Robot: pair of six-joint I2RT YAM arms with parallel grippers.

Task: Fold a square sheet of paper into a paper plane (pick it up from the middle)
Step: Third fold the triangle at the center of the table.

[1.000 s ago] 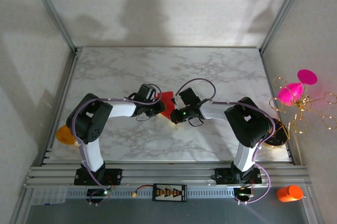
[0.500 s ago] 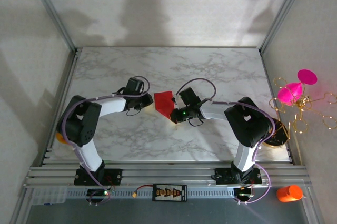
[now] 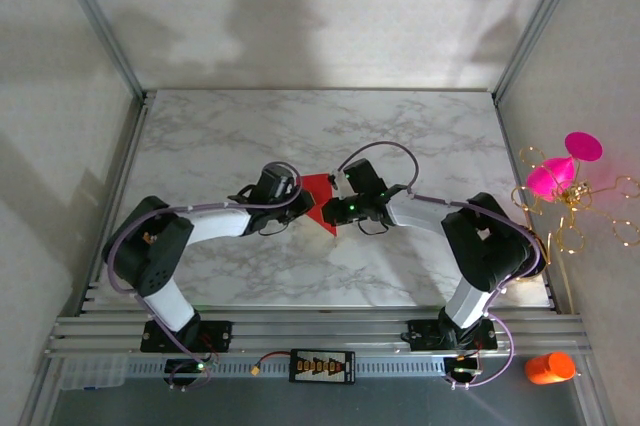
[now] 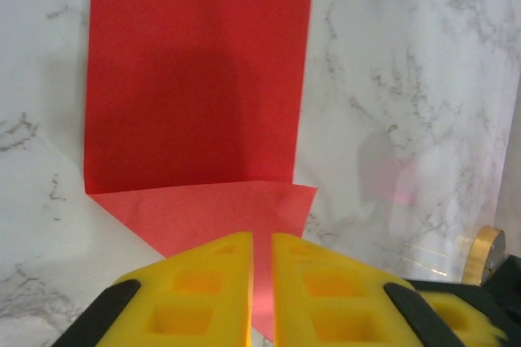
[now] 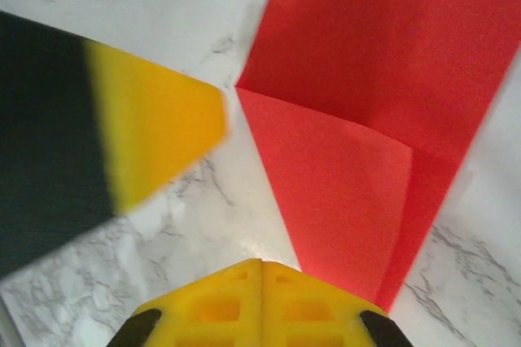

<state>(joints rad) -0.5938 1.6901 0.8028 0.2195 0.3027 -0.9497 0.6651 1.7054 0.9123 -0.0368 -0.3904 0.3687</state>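
The paper point(image 3: 318, 191) lies partly folded at mid-table point(image 3: 220, 136), between the two hands. The left hand point(image 4: 262, 282) is held narrow, only a slit left between its pads, over a folded flap. The right hand point(image 5: 260, 298) is shut beside the paper's tip, with nothing seen gripped. On smooth marble the sheet could be pushed askew by a pressing stroke and the crease spoiled, or the close-set hands could be knocked together.
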